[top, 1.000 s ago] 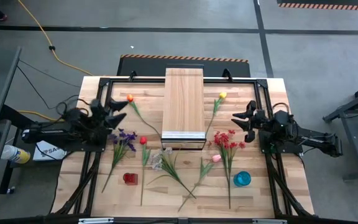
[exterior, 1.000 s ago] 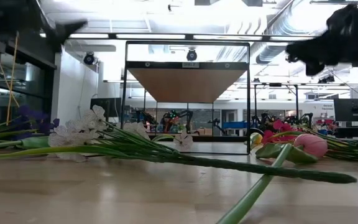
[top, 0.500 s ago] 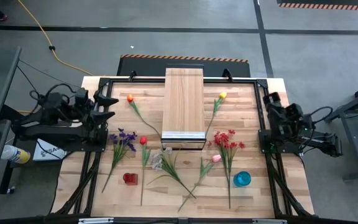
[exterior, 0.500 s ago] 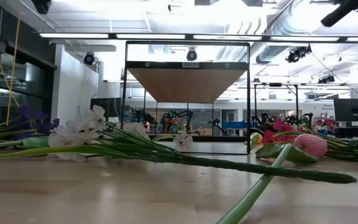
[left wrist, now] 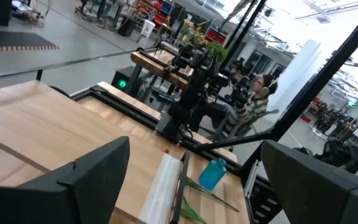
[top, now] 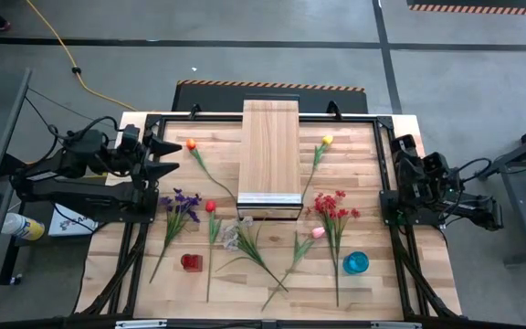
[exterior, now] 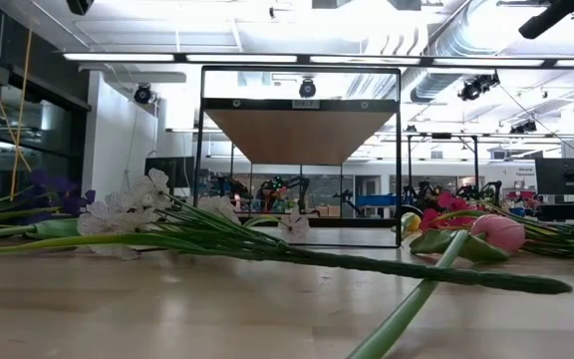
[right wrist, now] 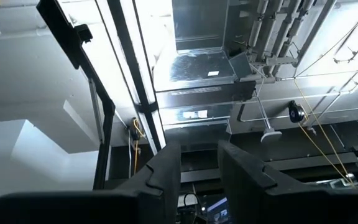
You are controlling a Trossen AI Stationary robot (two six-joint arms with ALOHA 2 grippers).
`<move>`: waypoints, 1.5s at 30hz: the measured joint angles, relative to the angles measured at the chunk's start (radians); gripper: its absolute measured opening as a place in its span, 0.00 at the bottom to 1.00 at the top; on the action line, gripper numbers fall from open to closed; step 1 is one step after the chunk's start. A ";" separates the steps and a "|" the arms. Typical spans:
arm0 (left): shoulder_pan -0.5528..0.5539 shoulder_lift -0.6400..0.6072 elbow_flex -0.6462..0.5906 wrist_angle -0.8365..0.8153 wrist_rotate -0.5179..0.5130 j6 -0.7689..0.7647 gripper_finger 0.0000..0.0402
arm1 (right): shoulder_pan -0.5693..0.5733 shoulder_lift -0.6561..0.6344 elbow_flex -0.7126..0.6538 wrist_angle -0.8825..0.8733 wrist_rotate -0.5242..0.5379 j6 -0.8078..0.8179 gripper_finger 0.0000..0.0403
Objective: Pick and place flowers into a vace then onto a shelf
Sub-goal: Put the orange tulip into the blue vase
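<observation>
Flowers logged as artificial — judged light, stems springy rather than rigid, heads soft and easily crushed. Best taken mid-stem, clear of blossom and leaves; thin stems lying flat on wood likely to roll or slip from a shallow pinch.

Positions on the surface (top: 373, 151), clock-face from the shelf (top: 269, 146) at centre, 12 o'clock at the far edge:
- orange tulip (top: 191, 143) at 10 o'clock, yellow tulip (top: 327, 140) at 2 o'clock, each stem trailing toward the shelf's near end.
- purple spray (top: 183, 200) and red tulip (top: 210, 206) at 8 o'clock.
- white spray (top: 233, 237) at 6 o'clock, just off the shelf's metallic end.
- red spray (top: 330, 206) and pink tulip (top: 319, 232) at 5 o'clock.
- red vase (top: 191, 262) at 7 o'clock, blue vase (top: 355, 263) at 5 o'clock — both empty, nothing yet placed.

Left end effector (top: 160, 158) noted at 9 o'clock, raised off the surface, fingers (left wrist: 86, 177) spread wide and empty, aimed across toward the shelf. Right end effector (right wrist: 199, 165) parked at 3 o'clock, pointed up at the ceiling, fingers narrowed to a slim gap, gripping nothing.

Surface: slatted pale wood inside a black frame, smooth, little friction for stems. Shelf raised, narrow, bare on top. Room: large workshop, grey concrete floor, yellow cable (top: 62, 55) at 11 o'clock, other rigs and a seated person (left wrist: 248, 102) beyond.
</observation>
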 joint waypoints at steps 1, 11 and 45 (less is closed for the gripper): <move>0.000 0.000 0.000 0.000 -0.006 0.000 0.99 | 0.000 0.000 0.000 0.000 0.000 -0.002 0.25; 0.000 0.000 0.000 0.000 -0.014 -0.054 0.99 | 0.000 0.000 0.000 0.001 0.013 -0.047 0.25; 0.000 0.197 0.001 -0.413 -0.186 -0.629 0.99 | 0.000 0.380 0.553 -0.526 0.076 -0.264 0.25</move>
